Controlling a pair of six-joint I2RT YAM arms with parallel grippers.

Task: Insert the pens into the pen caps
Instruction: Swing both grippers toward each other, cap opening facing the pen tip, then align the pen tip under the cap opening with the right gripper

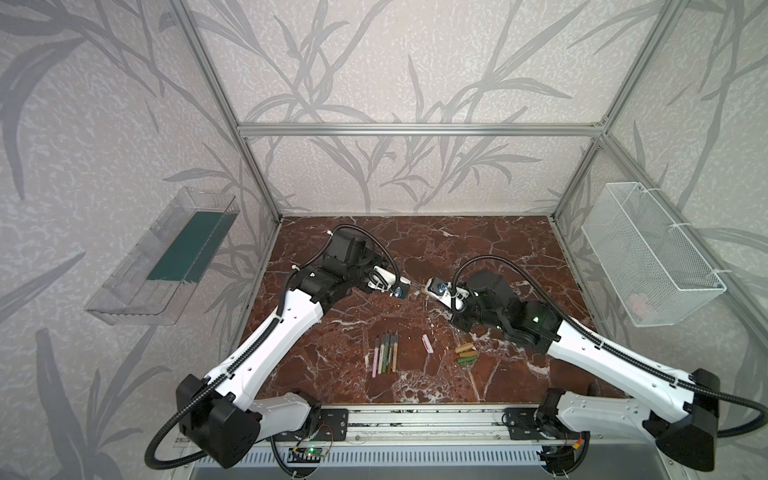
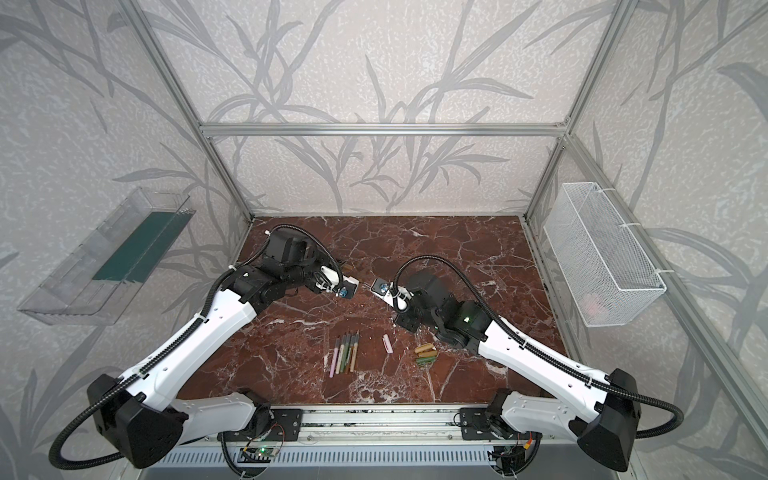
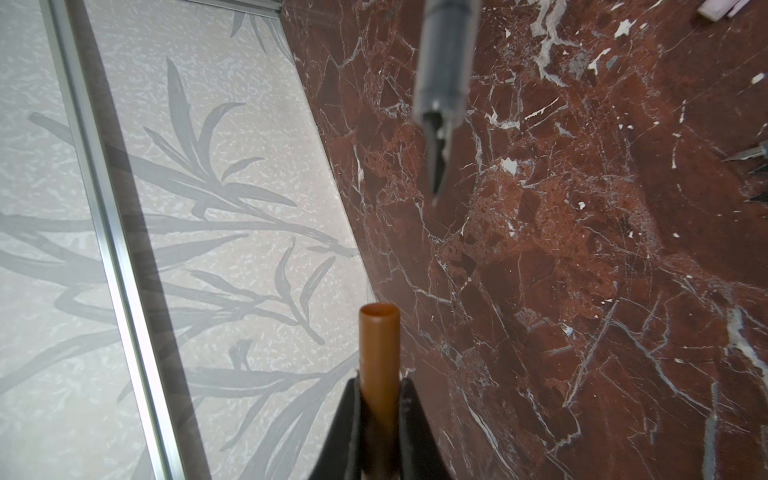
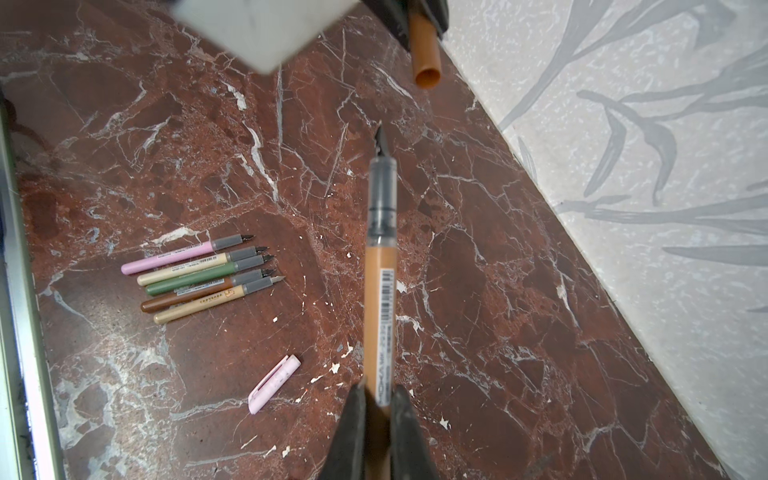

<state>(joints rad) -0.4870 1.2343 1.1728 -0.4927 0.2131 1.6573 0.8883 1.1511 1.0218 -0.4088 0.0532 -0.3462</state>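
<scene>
Both raised, facing: left tool (image 3: 379,388) pinches cap (image 3: 379,336), right tool (image 4: 379,395) pen (image 4: 379,291).

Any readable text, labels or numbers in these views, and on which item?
"CAPYBARA", as best it reads: gold-tan pen lying on the table.
Barcode label on the orange-brown pen in the right claw: lettering too blurred to read.
Barcode strips on other lying pens: too small.
Orange-brown cap in the left claw: no print visible.

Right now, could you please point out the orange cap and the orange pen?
orange cap (image 3: 379,353): left wrist view, middle of the tube.
orange pen (image 4: 379,282): right wrist view, middle of the barrel.
</scene>
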